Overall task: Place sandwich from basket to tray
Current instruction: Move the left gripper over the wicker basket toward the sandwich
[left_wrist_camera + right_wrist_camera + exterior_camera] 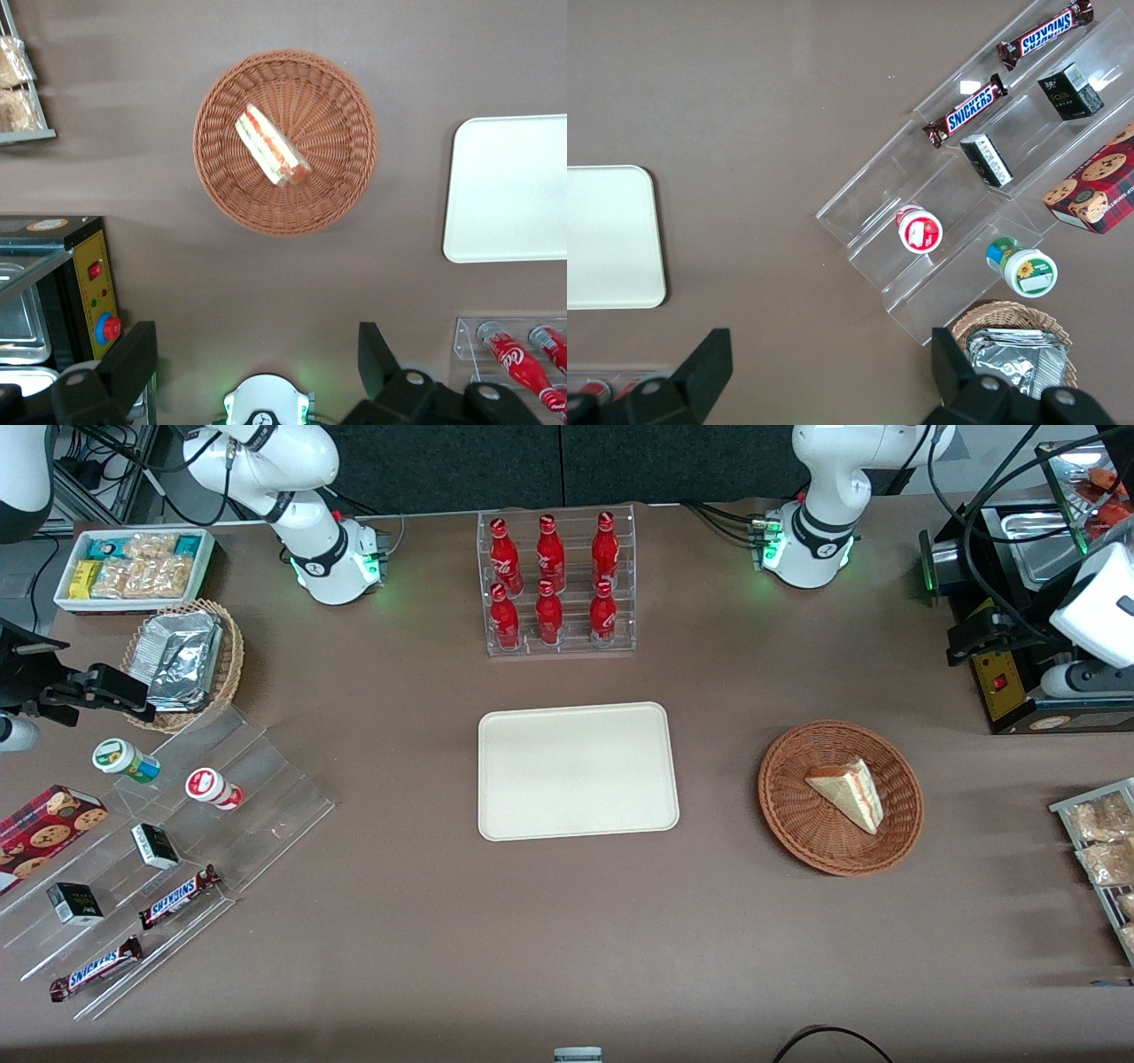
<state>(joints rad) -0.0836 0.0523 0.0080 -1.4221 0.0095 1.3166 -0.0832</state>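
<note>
Left wrist view, gripper [257,372] high above basket [285,142], fingers [133,359] apart, sandwich [271,146] inside.

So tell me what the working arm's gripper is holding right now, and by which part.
Nothing. The gripper hangs open high above the table, jaws spread wide with only air between them. The sandwich lies untouched in the basket, and the tray is bare.

Woven wicker basket [902,828] (reddish-brown, rough), smooth matt tray [578,771], matt black gripper [257,372].
</note>
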